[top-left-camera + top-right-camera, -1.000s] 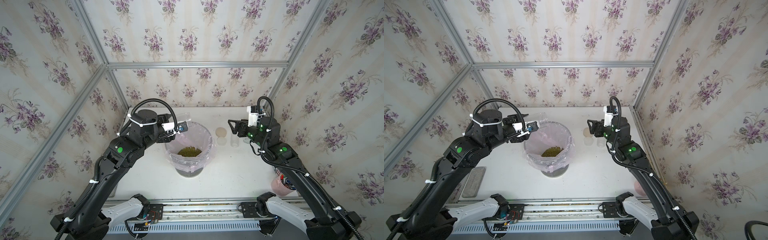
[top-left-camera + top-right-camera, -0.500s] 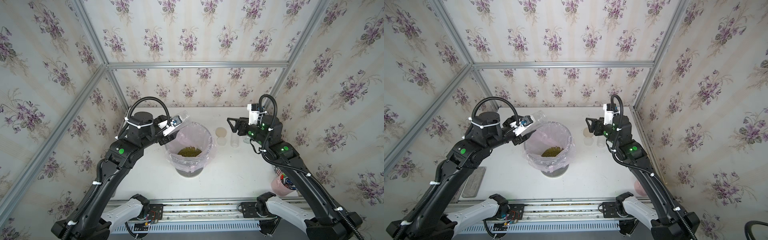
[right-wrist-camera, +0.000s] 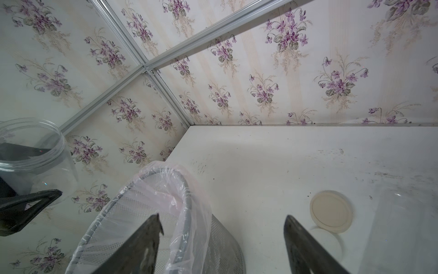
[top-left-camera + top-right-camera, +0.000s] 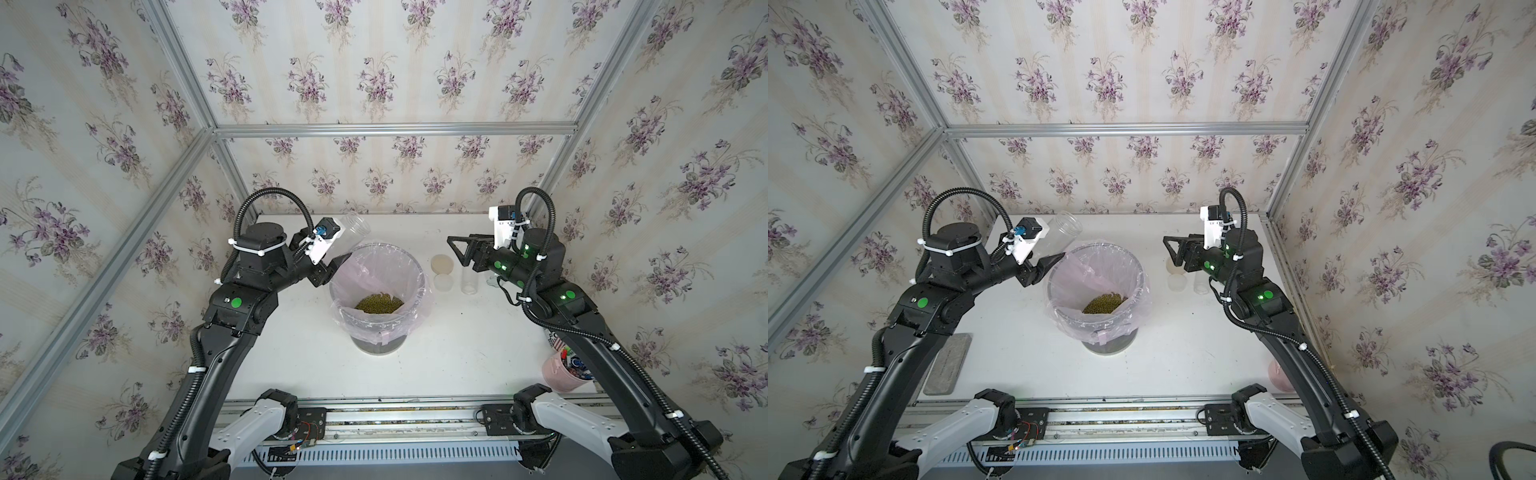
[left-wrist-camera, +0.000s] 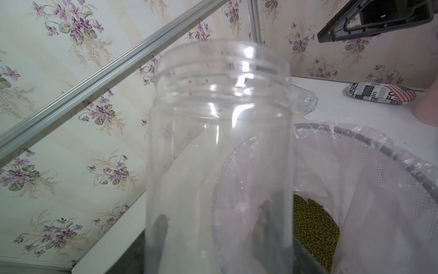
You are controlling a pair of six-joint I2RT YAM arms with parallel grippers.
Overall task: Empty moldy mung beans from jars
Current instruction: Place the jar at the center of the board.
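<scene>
In both top views the left gripper (image 4: 337, 250) is clamped on a wide clear plastic jar (image 4: 354, 226). The jar is lidless and empty, and is held tilted just beside the far left rim of a grey wire-mesh bin (image 4: 376, 347) lined with a pale pink plastic bag. The olive-green mung beans (image 4: 379, 303) lie heaped at the bottom of the bag. The right gripper (image 4: 456, 250) hangs above the white table (image 4: 457, 357), jaws apart and holding nothing. It is near a round tan lid (image 4: 441, 262), a round whitish lid (image 4: 443, 282) and a narrow clear jar (image 4: 469, 280) lying on its side. A pink cup of pens (image 4: 559, 374) stands at the near right. In a top view, a flat grey pad (image 4: 946, 365) lies at the near left.

In the left wrist view the wide jar fills the frame, and dark fingers (image 5: 161, 227) show through its wall. Beyond it the beans sit in the bin. A small clear jar (image 5: 304, 102) seems to lie on its side on the table, near a black-and-white printed can (image 5: 379, 92).

In the right wrist view the right gripper's fingers (image 3: 151, 237) stand wide apart. The bin rim is by one finger and the tan lid is near the other.
</scene>
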